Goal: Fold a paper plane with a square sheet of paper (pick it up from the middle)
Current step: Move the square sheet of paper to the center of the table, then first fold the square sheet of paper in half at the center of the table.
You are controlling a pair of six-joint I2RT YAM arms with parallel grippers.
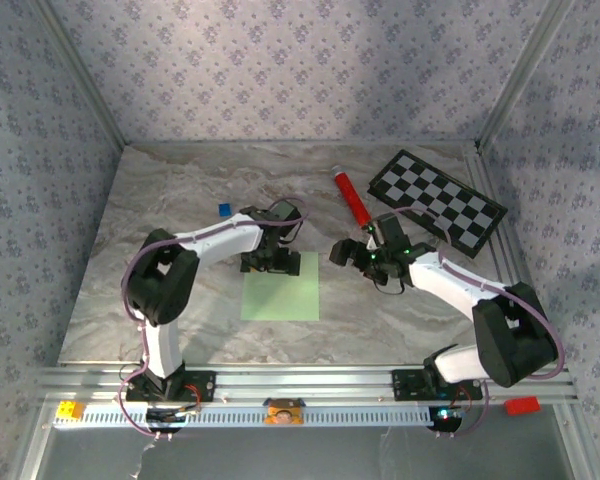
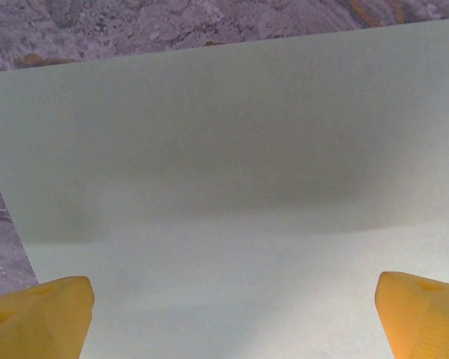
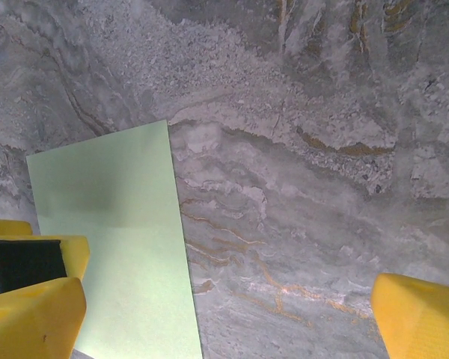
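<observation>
Where paper (image 1: 280, 290) lies, left gripper (image 1: 267, 264) seemingly overhangs.

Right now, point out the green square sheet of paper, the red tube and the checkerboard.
square sheet of paper (image 1: 280, 294), top external view, its bare near half.
red tube (image 1: 351, 198), top external view, mid-length.
checkerboard (image 1: 438, 200), top external view, its centre.

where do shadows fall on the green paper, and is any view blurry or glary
Left wrist view: a broad soft grey shadow band crosses the square sheet of paper, and the left gripper has soft-edged yellow tips at the bottom corners. Right wrist view: one faint shadow smudge on the sheet's upper part; the marble table is sharp, no glare. Top external view: even light.
</observation>
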